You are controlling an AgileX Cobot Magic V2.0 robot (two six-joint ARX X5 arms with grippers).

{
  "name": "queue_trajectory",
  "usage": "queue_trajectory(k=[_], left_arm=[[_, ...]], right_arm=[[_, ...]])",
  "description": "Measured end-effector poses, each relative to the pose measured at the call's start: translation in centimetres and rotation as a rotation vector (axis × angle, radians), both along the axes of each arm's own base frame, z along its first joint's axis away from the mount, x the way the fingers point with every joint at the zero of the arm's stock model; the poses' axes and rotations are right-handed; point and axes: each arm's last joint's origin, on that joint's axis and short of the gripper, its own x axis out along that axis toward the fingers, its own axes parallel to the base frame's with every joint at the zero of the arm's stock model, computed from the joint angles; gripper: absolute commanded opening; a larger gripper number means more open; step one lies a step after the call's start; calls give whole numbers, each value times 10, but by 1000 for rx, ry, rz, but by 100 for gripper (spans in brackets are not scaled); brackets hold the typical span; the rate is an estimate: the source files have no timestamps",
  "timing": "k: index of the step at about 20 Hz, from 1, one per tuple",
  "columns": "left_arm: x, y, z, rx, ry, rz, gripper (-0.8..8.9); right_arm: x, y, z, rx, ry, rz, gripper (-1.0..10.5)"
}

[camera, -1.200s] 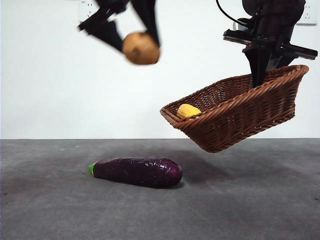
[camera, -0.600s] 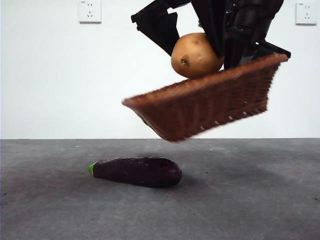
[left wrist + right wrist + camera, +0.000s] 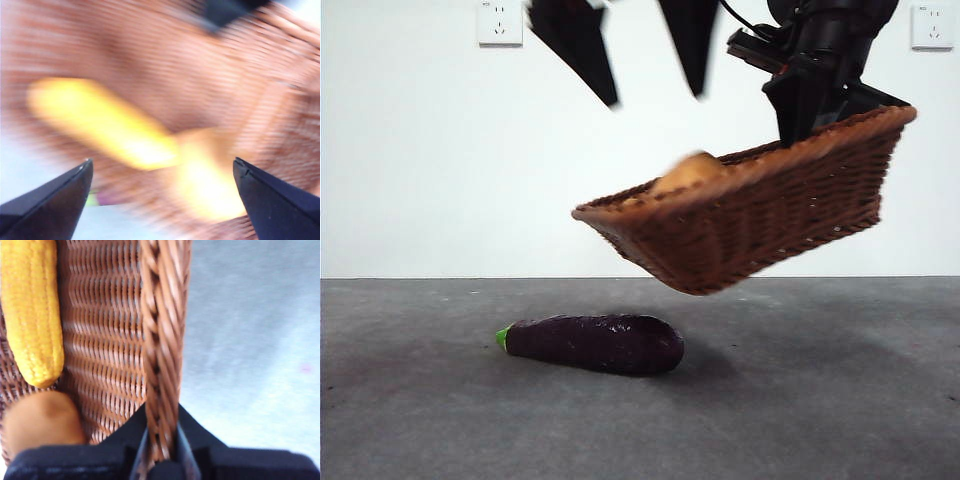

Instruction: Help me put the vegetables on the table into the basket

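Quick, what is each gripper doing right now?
Left gripper: open, empty, above the basket.
Right gripper: shut on the basket rim, holding it in the air.

Probably a lab: bare wall (image 3: 440, 160), grey table (image 3: 820, 400).

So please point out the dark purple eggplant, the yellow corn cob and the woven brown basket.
Dark purple eggplant (image 3: 595, 343): front view, middle of its body.
Yellow corn cob (image 3: 31, 315): right wrist view, middle of the cob.
Woven brown basket (image 3: 770, 225): front view, outer side wall.
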Motion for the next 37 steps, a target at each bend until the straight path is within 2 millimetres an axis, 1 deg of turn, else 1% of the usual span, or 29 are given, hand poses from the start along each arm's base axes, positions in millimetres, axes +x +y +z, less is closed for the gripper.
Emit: queue_trajectory(k=[2,3,4,6,7,9,11,12,13,14,16,17,18,19,22,24,26,29,33,37], left_arm=[[4,25,18,-23,-49,60,472],[10,38,20,-25,-23,100,472],[18,50,16,-35,50,140,472],[37,69,3,-68,203,149,471],[43,73,-4,-60,247,112,471],[47,74,-11,7,254,7,472],[50,72,-17,61,248,-131,474],[53,69,-21,52,250,-182,496],[58,66,-27,59,253,-213,551],[63,62,-36,82,266,-244,577],[66,53,-56,180,313,-330,577],[65,47,-66,246,333,-386,590],[64,40,-75,301,339,-446,642],[63,34,-80,334,338,-495,667],[58,21,-89,387,323,-635,668],[53,10,-95,413,311,-718,668],[51,-3,-106,434,299,-785,668],[55,-16,-119,434,259,-818,668],[59,-18,-129,447,277,-824,664],[61,-21,-141,455,303,-840,660]], right_arm=[[3,-16,0,-18,14,-26,-17],[6,-27,0,-24,11,-49,-17],[9,-37,-1,-27,10,-75,-16],[13,-57,-1,-30,10,-130,-17],[14,-63,-1,-32,10,-144,-16],[15,-68,-1,-31,6,-144,-16],[16,-72,-1,-35,1,-142,-17],[16,-75,-1,-39,-2,-142,-17],[17,-77,-1,-39,-5,-145,-17],[18,-81,0,-38,-17,-152,-16],[21,-90,0,-36,-33,-169,-16],[21,-96,0,-39,-34,-176,-16],[22,-102,0,-41,-36,-187,-16],[22,-107,0,-41,-40,-196,-16],[26,-122,1,1,-73,-230,-17],[26,-125,1,61,-70,-221,-16],[26,-124,2,90,-70,-210,-16],[26,-124,2,91,-72,-204,-17],[26,-125,2,74,-75,-208,-17],[26,-134,1,19,-79,-237,-17]])
